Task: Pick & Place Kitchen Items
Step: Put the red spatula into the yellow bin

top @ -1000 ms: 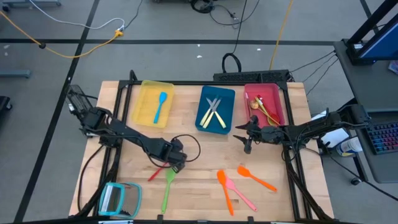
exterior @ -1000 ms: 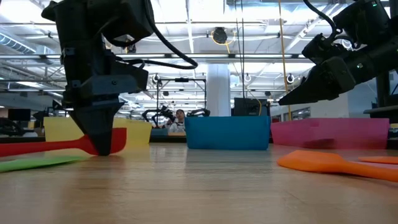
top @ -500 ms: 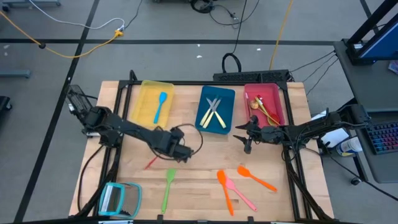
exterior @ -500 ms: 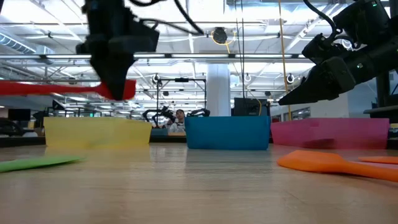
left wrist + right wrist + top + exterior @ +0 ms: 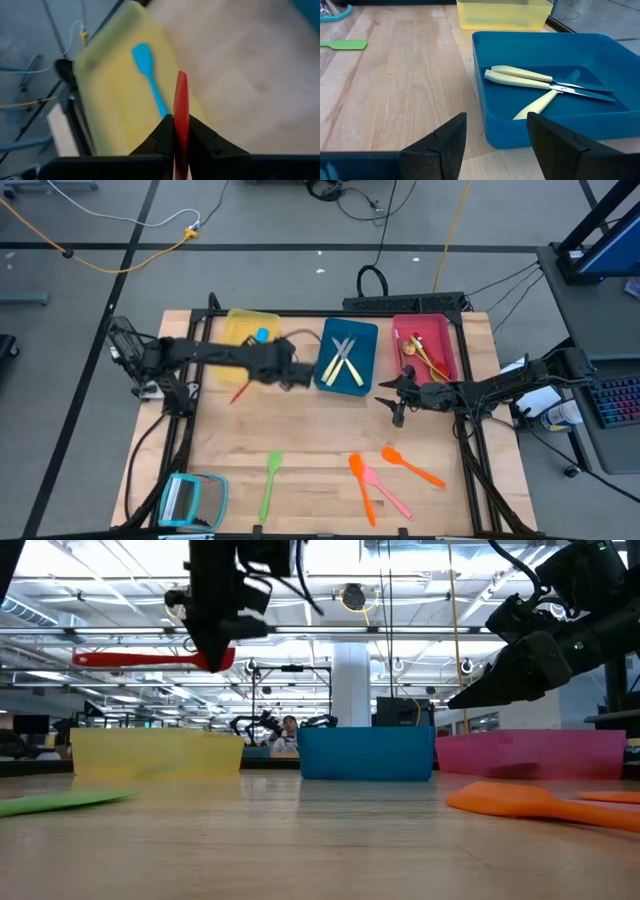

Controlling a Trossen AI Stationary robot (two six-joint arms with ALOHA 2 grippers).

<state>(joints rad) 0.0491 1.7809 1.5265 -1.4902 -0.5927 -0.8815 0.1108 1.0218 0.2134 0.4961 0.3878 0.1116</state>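
Left gripper (image 5: 292, 374): fingers clamped together on a red utensil (image 5: 150, 659), held in the air, level, above the table.
Red utensil: its free end reaches out from the left fingers (image 5: 160, 135) over the near edge of the yellow tray (image 5: 243, 345); the rest passes back between them.
Beyond the left fingertips: one blue spatula (image 5: 148, 75) lies in the yellow tray.
Right gripper (image 5: 398, 402): fingers (image 5: 450, 137) apart, holding nothing, hanging above the table just short of the blue tray (image 5: 540, 100).
Ahead of the right fingers: three cream-handled knives (image 5: 540, 82) crossed in the blue tray.
Farther out: red tray (image 5: 428, 348) with coloured utensils, number cannot be told.
Loose on the table: one green spatula (image 5: 270, 483), two orange utensils (image 5: 410, 465), one pink utensil (image 5: 385, 490).
Trays: three, in a row at the far side.
Corner: a teal-framed flat square object (image 5: 193, 500).
Surface: pale wood table (image 5: 320, 430) in a black frame.
Room: grey floor with cables; a hall with ceiling lights and a person far behind the trays.
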